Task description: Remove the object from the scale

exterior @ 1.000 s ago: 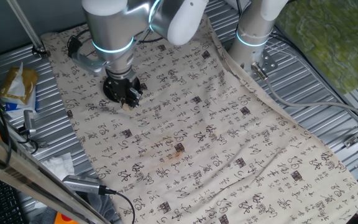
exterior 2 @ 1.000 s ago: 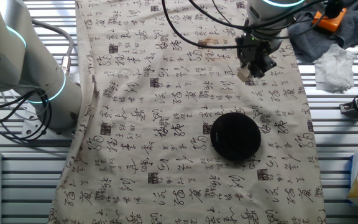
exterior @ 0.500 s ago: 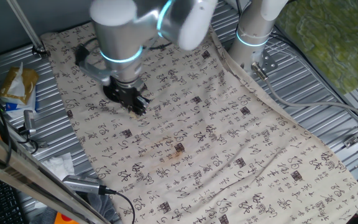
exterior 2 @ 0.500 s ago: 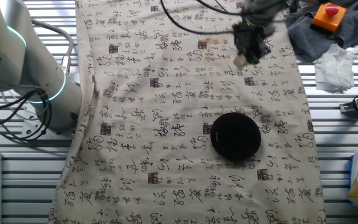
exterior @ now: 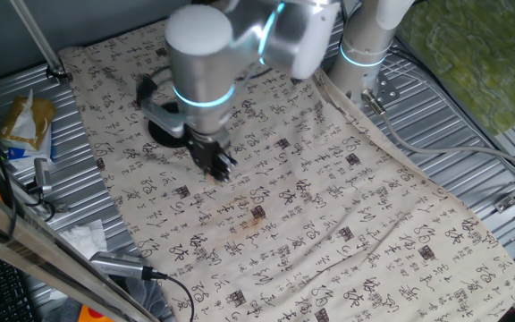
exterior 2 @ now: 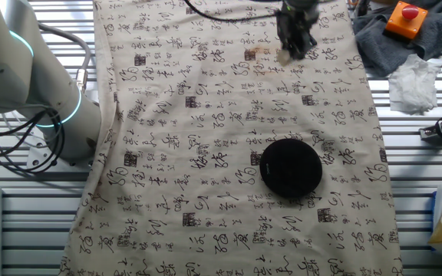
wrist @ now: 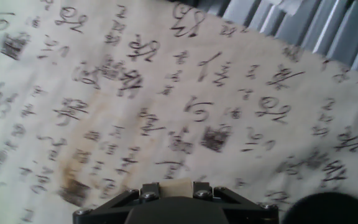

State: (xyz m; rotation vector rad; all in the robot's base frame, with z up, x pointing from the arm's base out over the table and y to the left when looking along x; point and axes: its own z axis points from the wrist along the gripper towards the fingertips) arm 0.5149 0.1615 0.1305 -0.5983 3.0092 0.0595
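A: Item one, the hand (exterior 2: 290, 47). Condition?

B: Clamped on the object (exterior 2: 285, 56), a small tan block held between the two fingers above the cloth (exterior 2: 229, 153). In the hand view the block (wrist: 175, 188) sits at the bottom edge, gripped on both sides, with the printed cloth blurred beyond it.

A: Item two, the scale (exterior 2: 291, 167)?

B: A flat round black disc lying on the cloth, its top bare. The object is well apart from it, held up over the cloth's far end. In one fixed view the scale (exterior: 162, 131) shows only in part, behind the arm (exterior: 206, 72).

A: Anything near the held block?

B: A brownish stain (exterior 2: 257, 52) on the cloth, just beside the hand. The cloth covers a ribbed metal counter (exterior 2: 424, 180).
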